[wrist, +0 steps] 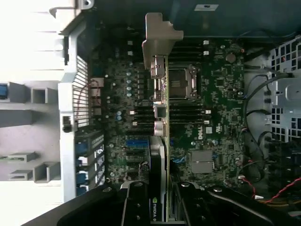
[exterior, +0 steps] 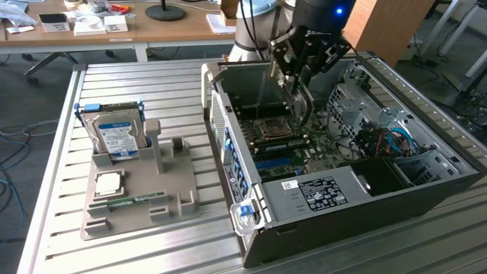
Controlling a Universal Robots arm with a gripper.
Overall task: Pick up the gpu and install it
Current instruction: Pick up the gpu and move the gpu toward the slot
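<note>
The arm hangs straight down above the motherboard (wrist: 221,84). Its gripper (exterior: 298,85) is clamped on the gpu (wrist: 160,89), which is marked NVIDIA. The motherboard reads DELL.

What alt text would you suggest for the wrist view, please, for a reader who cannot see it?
The gripper holds the gpu edge-on over the motherboard inside the open computer case, its silver bracket farthest from the gripper.

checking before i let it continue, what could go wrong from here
The gpu hangs edge-on from the end effector over the motherboard, beside the cpu socket; coming down misaligned, it could strike the socket rather than a slot. Its silver bracket sits near the case wall and might snag there. The grip is at one end, so the card may tilt.
</note>
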